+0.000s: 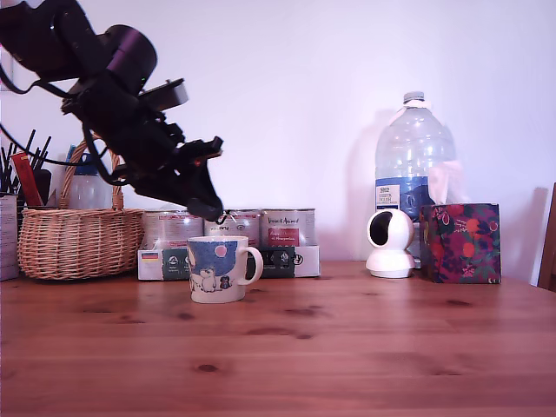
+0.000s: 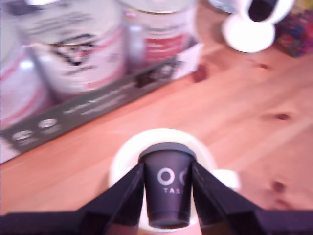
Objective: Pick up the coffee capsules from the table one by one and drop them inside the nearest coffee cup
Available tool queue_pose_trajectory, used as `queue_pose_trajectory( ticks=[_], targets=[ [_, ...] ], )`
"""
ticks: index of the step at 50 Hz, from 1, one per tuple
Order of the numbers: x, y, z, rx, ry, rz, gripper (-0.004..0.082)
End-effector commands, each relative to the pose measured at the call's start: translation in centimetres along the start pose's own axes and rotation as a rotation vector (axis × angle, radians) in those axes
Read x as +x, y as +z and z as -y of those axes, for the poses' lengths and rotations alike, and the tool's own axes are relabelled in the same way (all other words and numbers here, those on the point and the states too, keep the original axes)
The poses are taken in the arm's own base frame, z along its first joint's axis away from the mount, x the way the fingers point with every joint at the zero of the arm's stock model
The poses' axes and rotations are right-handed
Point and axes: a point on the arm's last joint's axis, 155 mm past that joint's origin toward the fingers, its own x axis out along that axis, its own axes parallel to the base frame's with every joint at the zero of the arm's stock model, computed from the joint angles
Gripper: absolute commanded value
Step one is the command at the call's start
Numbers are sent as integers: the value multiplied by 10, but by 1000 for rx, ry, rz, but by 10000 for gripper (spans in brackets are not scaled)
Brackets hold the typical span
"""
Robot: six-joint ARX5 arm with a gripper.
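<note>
My gripper (image 2: 167, 169) is shut on a coffee capsule (image 2: 167, 193), a small dark tapered pod with white lettering, held upright between the two black fingers. Directly beneath it lies the white round rim of the coffee cup (image 2: 126, 149). In the exterior view the gripper (image 1: 207, 208) hangs just above the mouth of the coffee cup (image 1: 217, 269), a white mug with a blue night scene and its handle toward that view's right. There the capsule shows as a dark rounded shape at the fingertips. The mug stands on the reddish-brown wooden table (image 1: 347, 347). No other capsules show on the table.
Silver tins in a cardboard tray (image 1: 261, 230) stand right behind the mug. A wicker basket (image 1: 78, 239) sits at the exterior view's left. To the right are a white round camera (image 1: 390, 243), a large water bottle (image 1: 414, 165) and a floral box (image 1: 460, 243).
</note>
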Motion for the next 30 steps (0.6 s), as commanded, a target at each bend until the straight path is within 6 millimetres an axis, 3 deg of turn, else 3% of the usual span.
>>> queue_pose_trajectory(
  ticks=[1, 22, 30],
  targets=[
    [-6, 17, 7, 20, -9, 31, 178],
    [-16, 26, 14, 27, -18, -62, 178],
    [-12, 19, 13, 23, -19, -113, 178]
  ],
)
